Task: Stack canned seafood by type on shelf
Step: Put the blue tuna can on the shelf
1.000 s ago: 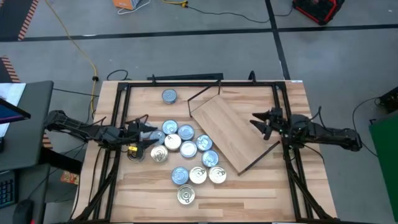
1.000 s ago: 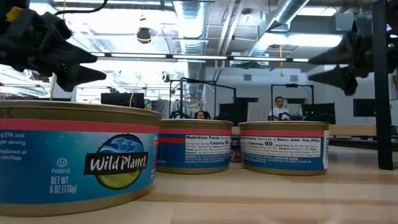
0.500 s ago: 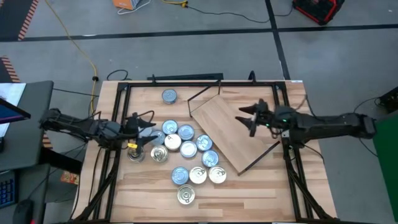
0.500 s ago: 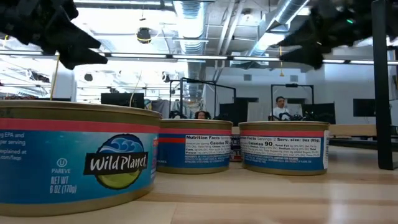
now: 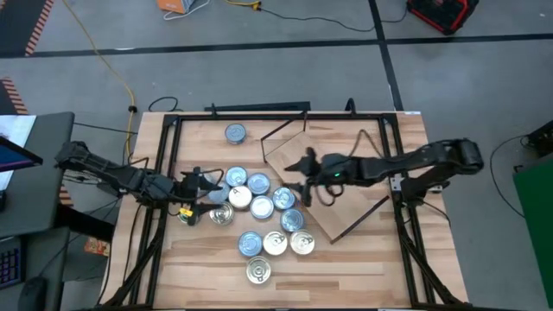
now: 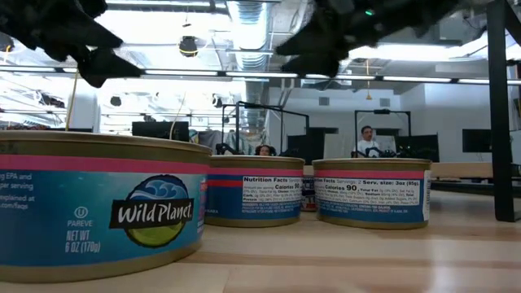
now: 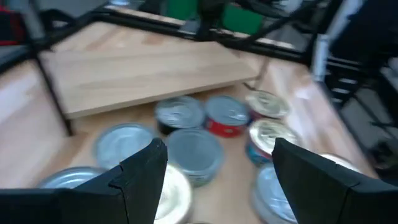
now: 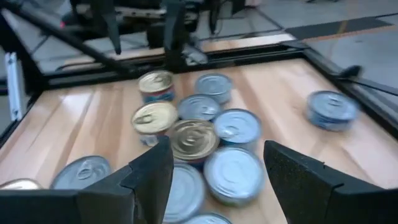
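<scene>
Several flat round tins of canned seafood sit in a cluster at the table's middle, some silver-lidded, some gold-lidded, and one tin stands alone near the far edge. Blue-labelled tins fill the low view. The light-wood shelf stands askew right of the cluster on thin dark legs. My left gripper hovers open over the cluster's left edge, with tins below and beyond its fingers. My right gripper hangs open above the shelf's left end, facing the cluster.
Dark metal frame rails run along the table's far edge and down both sides, and a post stands at the right in the low view. Bare tabletop lies near the front edge. People sit in the room behind.
My right gripper has swept from the table's right side toward the left, across the shelf to its left end near the tins, rising a little and rolling. My left gripper has risen slightly over the cluster's left edge. Both stay open. The tins and the shelf have not moved.
</scene>
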`<state>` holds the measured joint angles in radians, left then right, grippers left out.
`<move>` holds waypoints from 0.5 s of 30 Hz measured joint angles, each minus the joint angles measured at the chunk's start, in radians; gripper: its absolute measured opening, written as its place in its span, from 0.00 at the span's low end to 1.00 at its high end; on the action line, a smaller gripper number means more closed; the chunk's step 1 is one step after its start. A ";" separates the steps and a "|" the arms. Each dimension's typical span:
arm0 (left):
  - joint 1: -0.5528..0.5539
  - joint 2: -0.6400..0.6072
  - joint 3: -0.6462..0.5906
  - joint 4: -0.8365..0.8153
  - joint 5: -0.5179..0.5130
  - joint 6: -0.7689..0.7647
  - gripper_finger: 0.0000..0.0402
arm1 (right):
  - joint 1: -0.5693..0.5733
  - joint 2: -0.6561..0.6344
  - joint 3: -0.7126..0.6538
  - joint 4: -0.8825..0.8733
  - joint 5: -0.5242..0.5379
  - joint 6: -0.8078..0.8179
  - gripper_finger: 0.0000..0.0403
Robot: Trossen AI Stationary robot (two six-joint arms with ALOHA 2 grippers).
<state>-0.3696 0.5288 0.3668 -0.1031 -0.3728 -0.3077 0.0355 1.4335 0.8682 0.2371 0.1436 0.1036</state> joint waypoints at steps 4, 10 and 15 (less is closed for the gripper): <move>-0.051 0.008 0.000 0.008 0.041 0.018 0.69 | 0.042 0.085 0.129 -0.070 0.000 -0.008 0.69; -0.107 0.008 0.000 0.009 0.110 0.062 0.69 | 0.086 0.195 0.232 -0.085 0.000 0.016 0.69; -0.153 0.008 0.000 0.052 0.151 0.080 0.69 | 0.123 0.267 0.293 -0.087 0.000 0.050 0.69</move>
<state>-0.5226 0.5369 0.3668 -0.0506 -0.2218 -0.2279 0.1584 1.7000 1.1608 0.1505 0.1440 0.1540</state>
